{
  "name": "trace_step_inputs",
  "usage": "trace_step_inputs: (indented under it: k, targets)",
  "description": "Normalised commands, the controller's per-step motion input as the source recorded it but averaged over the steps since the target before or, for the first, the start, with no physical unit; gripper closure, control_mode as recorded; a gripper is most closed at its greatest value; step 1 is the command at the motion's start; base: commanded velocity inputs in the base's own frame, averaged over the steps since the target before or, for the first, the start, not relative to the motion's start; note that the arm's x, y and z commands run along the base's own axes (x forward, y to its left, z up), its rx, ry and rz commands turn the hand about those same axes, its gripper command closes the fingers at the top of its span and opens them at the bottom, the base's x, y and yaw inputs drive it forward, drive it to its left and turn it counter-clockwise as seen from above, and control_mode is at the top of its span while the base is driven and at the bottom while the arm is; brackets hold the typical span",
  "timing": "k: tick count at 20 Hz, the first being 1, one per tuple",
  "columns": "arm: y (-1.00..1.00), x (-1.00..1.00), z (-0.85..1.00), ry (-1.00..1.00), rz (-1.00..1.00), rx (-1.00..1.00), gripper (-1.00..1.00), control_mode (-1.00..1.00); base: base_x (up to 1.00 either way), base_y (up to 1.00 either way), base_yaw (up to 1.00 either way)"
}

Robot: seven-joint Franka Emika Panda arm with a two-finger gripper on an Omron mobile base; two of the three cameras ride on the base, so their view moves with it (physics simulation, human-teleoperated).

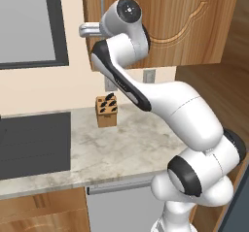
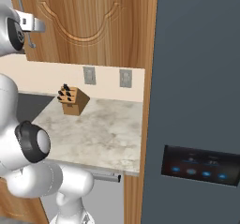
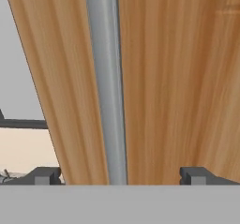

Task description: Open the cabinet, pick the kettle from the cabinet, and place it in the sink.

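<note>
Gripper (image 3: 119, 175): jaws wide apart, one each side of bar handle (image 3: 107, 82), not clamped.
Handle: vertical, silver, left edge of cabinet (image 1: 185, 22) door.
Cabinet: wall-mounted, brown wood w/ carved curve, door shut.
Below: marble counter (image 1: 121, 143) w/ knife block (image 1: 106, 110); two wall outlets (image 2: 89, 75).

Cabinet (image 1: 185, 27) door shut, blocks interior; handle (image 3: 107, 87) between open pincer (image 3: 121, 175) tips.
</note>
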Motion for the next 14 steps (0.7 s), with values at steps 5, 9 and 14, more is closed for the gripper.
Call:
trace_step_inputs:
  k: [5, 9, 14]
  targets:
    - [0.05, 0.26, 0.00, 0.00, 0.00, 0.00, -1.00, -1.00, 0.00, 0.00, 0.00]
    - [0.02, 0.27, -0.03, 0.00, 0.00, 0.00, 1.00, -1.00, 0.00, 0.00, 0.00]
    - [0.00, 0.29, -0.06, 0.00, 0.00, 0.00, 1.00, -1.00, 0.00, 0.00, 0.00]
